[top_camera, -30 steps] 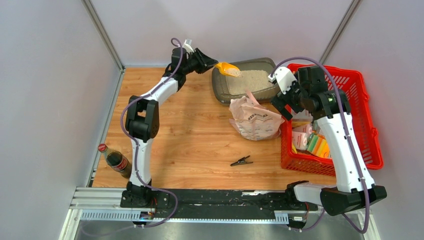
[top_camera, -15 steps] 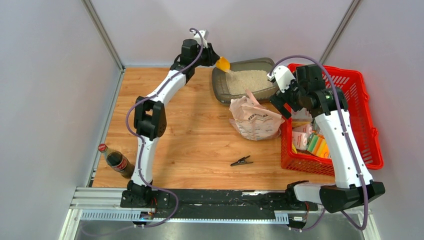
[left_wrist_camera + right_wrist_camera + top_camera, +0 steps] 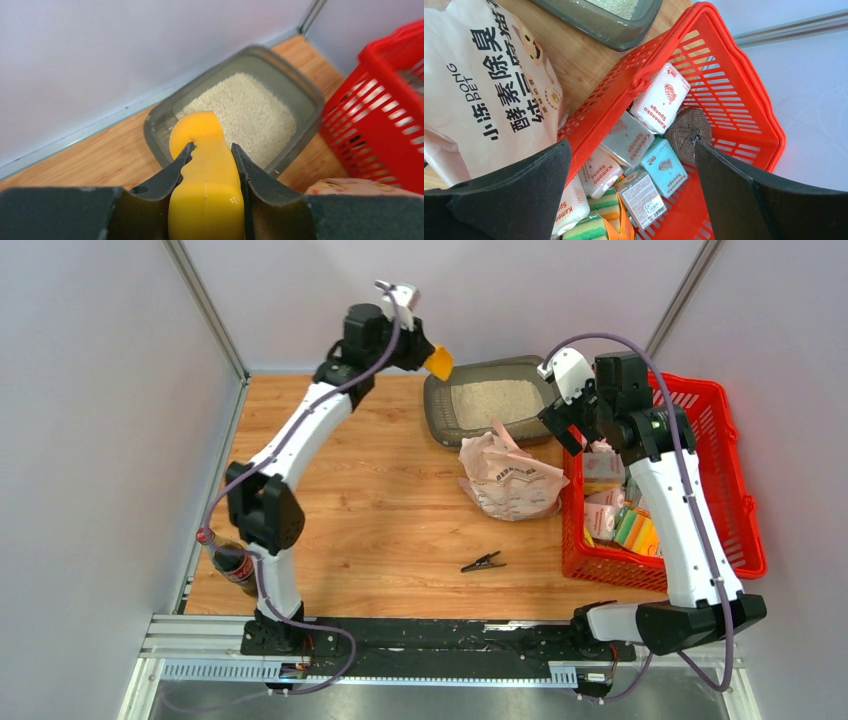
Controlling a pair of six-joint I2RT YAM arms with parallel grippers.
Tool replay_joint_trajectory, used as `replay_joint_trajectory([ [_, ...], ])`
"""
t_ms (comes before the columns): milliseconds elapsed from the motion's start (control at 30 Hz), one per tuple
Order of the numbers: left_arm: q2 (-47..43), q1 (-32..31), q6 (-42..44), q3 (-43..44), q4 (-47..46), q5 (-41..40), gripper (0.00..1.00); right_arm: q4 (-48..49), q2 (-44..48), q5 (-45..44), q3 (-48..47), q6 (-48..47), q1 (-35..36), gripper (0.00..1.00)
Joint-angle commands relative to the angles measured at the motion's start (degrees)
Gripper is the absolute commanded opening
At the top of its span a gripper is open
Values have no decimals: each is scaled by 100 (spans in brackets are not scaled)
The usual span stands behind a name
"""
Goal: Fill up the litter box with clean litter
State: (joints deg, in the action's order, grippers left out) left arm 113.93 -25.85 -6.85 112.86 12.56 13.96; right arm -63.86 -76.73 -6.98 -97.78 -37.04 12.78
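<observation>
The left hand (image 3: 212, 150) is gripping the handle of a yellow scoop (image 3: 199, 127), its two dark fingers (image 3: 170, 172) closed tight against either side of the plastic. It is holding the scoop in the air over the left end of the litter box (image 3: 295, 82). Whether anything is lying in the scoop's bowl cannot be told from these views.

The litter box is sitting at the far edge of the wooden counter (image 3: 380, 500), close against the back wall, and the clean litter (image 3: 250, 110) is covering most of its floor in a pale, sandy layer. Grey plastic is showing through along the left side.

The right hand (image 3: 631, 144) is hovering with its fingers spread wide and holding nothing. It is hanging above the far-left corner of a red basket (image 3: 744, 100), where the basket is standing just beside a printed paper litter bag (image 3: 489, 90). The bag is lying crumpled on the counter in front of the litter box, its torn top pointing toward the box.

Packs of sponges (image 3: 659, 97) are filling the basket, which is standing to the right of the litter box. A black clip (image 3: 482, 562) is lying on the open counter nearer the arms, and a dark bottle with a red cap (image 3: 232, 562) is standing at the counter's near-left corner.
</observation>
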Motion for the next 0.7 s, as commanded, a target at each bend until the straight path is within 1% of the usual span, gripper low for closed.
replay_joint_trajectory([
  [0,-1606,326,-1089,-882,-15,711,0,847,430,-110,643,48,-21,100],
  [67,-1987,326,-1396,-1500,-35,906,0,1023,483,-285,672,213,-21,100],
  [100,-2241,326,-1781,-1643,18,1168,0,1033,475,-356,620,310,-21,100],
  [200,-2628,273,-2397,-2223,133,1644,0,1094,518,-427,505,539,-21,100],
  [267,-2788,185,-2400,-2609,19,1768,0,1165,588,-357,567,644,-21,100],
  [400,-2718,159,-2356,-2611,388,1751,0,1016,633,-234,532,733,-21,100],
  [467,-2753,133,-2522,-2908,29,1821,0,998,659,-207,584,689,-21,100],
  [667,-2587,-25,-2707,-3147,-341,2006,0,902,738,-295,619,654,-21,100],
])
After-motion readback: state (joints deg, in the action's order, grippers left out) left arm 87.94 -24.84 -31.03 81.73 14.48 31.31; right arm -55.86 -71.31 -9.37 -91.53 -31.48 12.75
